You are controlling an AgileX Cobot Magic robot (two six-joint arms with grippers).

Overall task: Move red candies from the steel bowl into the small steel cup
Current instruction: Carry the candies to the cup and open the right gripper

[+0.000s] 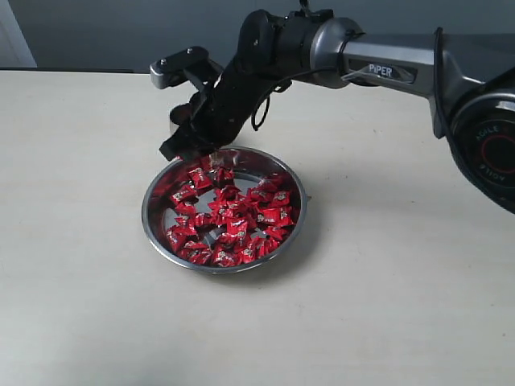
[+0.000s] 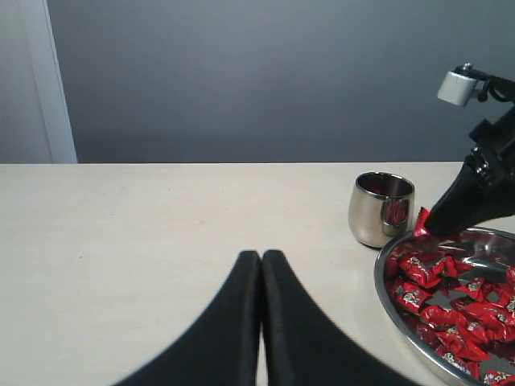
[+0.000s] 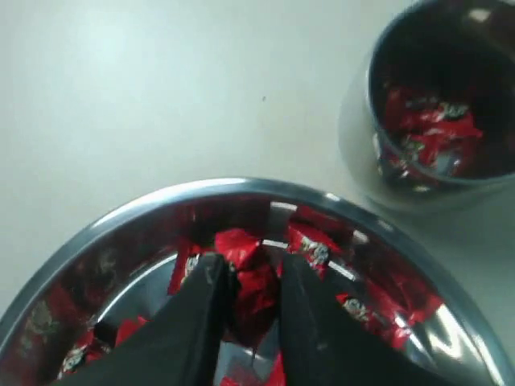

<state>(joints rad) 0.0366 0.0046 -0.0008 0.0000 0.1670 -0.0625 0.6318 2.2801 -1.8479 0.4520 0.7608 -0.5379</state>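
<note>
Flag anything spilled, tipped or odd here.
Nothing stands out. The red candies sit inside the steel bowl or the small steel cup, which stands upright beside it; none lie on the table in view.

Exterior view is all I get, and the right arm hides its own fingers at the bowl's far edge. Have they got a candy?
Observer: Yes. The right wrist view shows the right gripper shut on one red candy over the steel bowl.
Operator: I can barely make out the cup. Where is it?
Observer: The small steel cup stands upright right beside the bowl's rim, behind that arm.
Operator: Anything in it?
Observer: Several red candies lie at its bottom.
</note>
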